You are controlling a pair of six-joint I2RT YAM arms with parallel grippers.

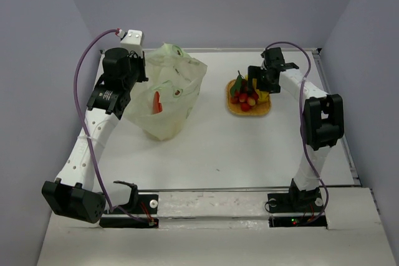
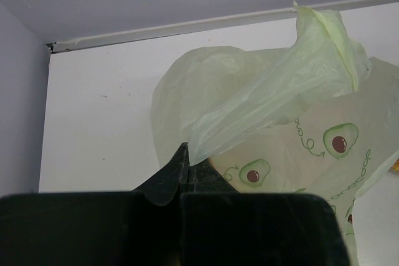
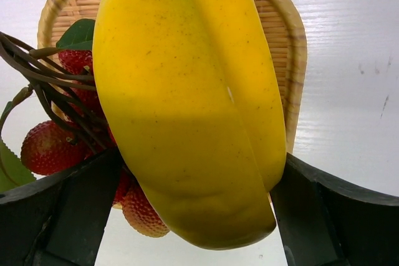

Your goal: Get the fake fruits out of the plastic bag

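The pale green plastic bag [image 1: 168, 91] stands at the left of the table. My left gripper [image 1: 142, 70] is shut on a pulled-up fold of the plastic bag [image 2: 280, 91]; the left gripper's [image 2: 186, 154] tips pinch the film. A red piece [image 1: 157, 103] shows through the bag wall. At the right, a red berry cluster [image 1: 244, 99] and a yellow fruit [image 1: 264, 96] lie on a woven tray [image 1: 232, 108]. My right gripper [image 1: 265, 82] hovers over them. Seen from the wrist, the right gripper [image 3: 196, 160] is open, the yellow fruit [image 3: 187, 104] filling the gap, berries [image 3: 47, 147] beside it.
The woven tray's rim [image 3: 293, 48] reaches past the fruit on the white table. The bag bears avocado prints [image 2: 340, 140]. A back wall edge [image 2: 187, 26] runs behind the bag, and grey side walls close in the table.
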